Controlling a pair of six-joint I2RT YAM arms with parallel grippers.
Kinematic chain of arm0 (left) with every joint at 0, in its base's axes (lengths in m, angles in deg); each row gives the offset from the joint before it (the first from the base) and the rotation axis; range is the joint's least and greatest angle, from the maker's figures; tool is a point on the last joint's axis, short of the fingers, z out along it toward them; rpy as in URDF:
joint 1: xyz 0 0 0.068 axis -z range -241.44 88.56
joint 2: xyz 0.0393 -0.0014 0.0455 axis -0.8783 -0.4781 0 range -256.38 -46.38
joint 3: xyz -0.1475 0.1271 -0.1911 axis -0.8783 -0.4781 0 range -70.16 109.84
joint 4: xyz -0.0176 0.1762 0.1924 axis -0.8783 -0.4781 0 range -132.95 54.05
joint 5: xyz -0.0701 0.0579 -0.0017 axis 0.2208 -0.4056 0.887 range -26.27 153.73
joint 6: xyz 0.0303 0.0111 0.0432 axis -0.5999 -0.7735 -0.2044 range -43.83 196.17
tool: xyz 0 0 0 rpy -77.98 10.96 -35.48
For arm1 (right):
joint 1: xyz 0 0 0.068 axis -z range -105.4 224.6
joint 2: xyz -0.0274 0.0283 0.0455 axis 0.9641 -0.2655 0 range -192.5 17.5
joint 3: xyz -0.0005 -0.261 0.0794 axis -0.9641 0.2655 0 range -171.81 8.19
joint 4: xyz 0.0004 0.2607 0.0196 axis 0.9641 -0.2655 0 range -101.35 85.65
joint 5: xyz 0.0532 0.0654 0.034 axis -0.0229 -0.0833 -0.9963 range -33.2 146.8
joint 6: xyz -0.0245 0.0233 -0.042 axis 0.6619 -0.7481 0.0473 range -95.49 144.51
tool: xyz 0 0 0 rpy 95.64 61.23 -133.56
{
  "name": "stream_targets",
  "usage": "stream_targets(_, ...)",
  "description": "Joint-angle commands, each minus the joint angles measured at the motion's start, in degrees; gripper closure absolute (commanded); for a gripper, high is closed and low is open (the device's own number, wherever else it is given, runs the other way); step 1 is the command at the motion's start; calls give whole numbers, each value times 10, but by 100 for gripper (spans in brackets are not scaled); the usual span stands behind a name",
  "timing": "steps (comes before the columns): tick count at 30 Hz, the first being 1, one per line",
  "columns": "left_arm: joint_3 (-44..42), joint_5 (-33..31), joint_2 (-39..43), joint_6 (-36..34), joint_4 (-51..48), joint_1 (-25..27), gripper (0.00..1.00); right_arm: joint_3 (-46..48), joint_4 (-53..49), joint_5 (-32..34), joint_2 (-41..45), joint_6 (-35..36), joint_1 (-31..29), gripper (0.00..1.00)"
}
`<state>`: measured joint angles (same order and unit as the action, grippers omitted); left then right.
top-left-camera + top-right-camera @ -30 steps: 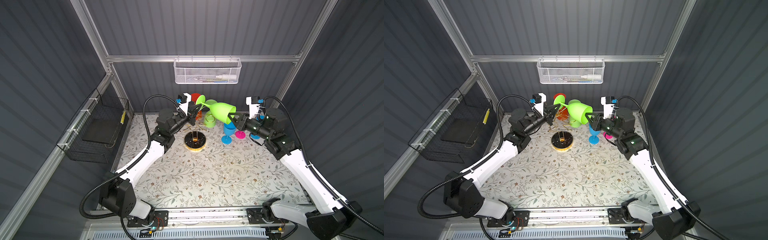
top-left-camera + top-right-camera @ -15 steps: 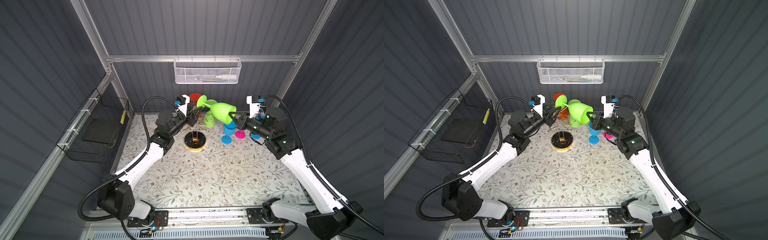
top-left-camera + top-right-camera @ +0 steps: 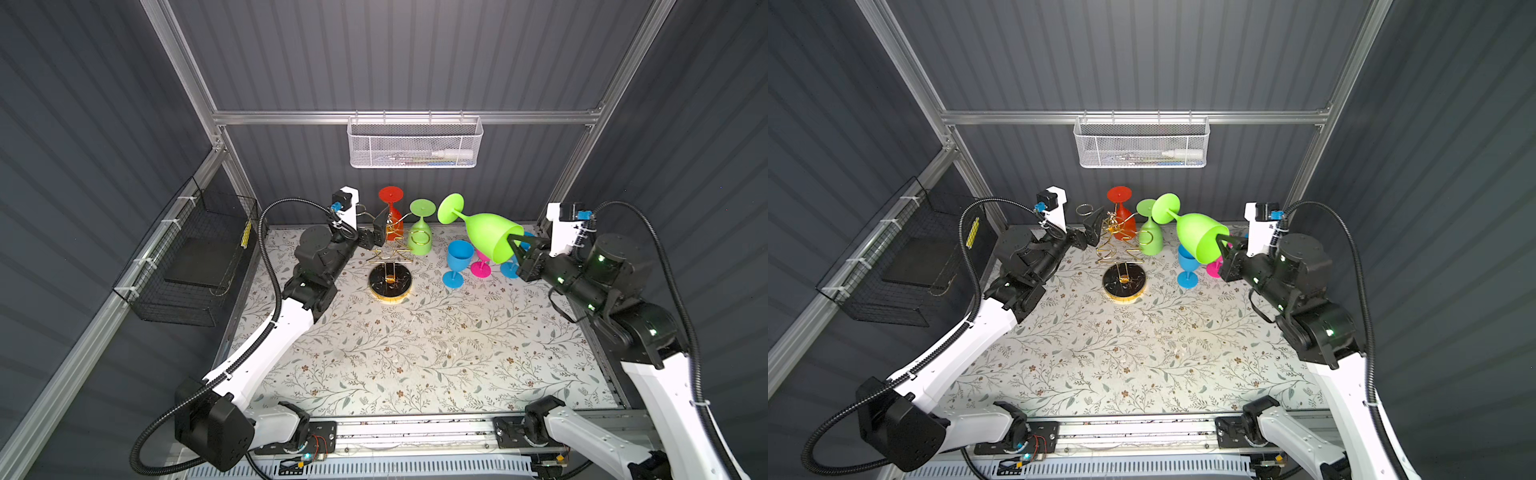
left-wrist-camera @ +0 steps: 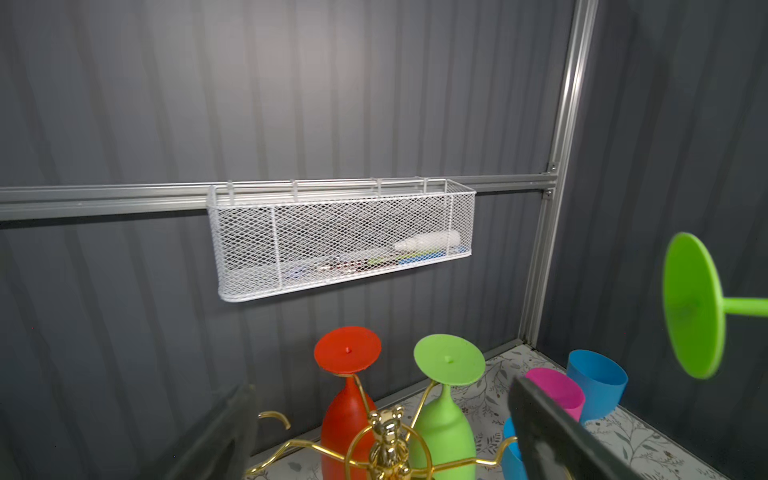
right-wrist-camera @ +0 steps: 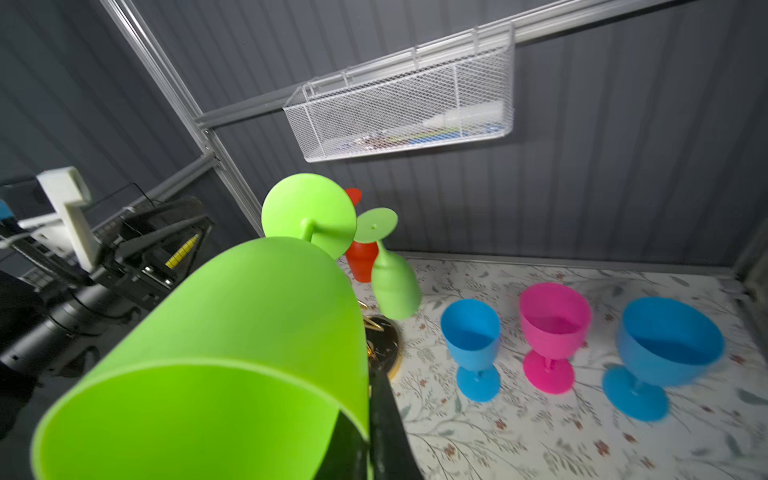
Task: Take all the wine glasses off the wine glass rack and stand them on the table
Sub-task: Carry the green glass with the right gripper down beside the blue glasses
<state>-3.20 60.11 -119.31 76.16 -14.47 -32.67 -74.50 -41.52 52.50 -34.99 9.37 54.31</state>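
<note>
While the right gripper (image 3: 515,249) is pinching the rim of the big green glass (image 3: 486,237), one jaw inside the bowl and one outside, the glass is hanging tilted right of centre in both top views. Its foot is pointing to the upper left and looks to be clear of the rack (image 3: 390,286).

The left gripper (image 3: 374,235) is hovering at the rack's top with its jaws standing wide and gripping nothing.

As I judge it, the step in hand is carrying the glass off and setting it down. A rim pinch is a thin hold on a long glass, so the move is asking for a slow swing toward the lower right of the frame. The foot should be drawing away from the small green glass (image 3: 420,237) rather than sweeping past it. The wrist should then be turning the foot downward over bare table (image 3: 415,353), apart from the standing glasses. The left gripper should be backing out without hooking a gold arm.

Counting glasses, six are showing:
- two green, one held and one hanging upside down on the rack
- one red glass (image 3: 390,195), also hanging there
- two blue, a narrow blue glass (image 5: 469,332) and a wide blue glass (image 5: 669,345)
- one pink glass (image 5: 555,316) standing between them

One rack and two grippers are showing.
</note>
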Motion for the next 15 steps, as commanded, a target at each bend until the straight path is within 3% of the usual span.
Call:
stream_targets(1, -12, -74, 23, -25, -24, -5, 1, -12, -148, 70, 13, 37, -2, 100)
stream_targets(7, -38, -126, 53, -32, -16, -12, 0, 16, -251, 81, -5, 36, -3, 100)
stream_targets(15, -53, -158, 94, -39, -58, -15, 0, 24, -283, 78, -74, 34, -8, 100)
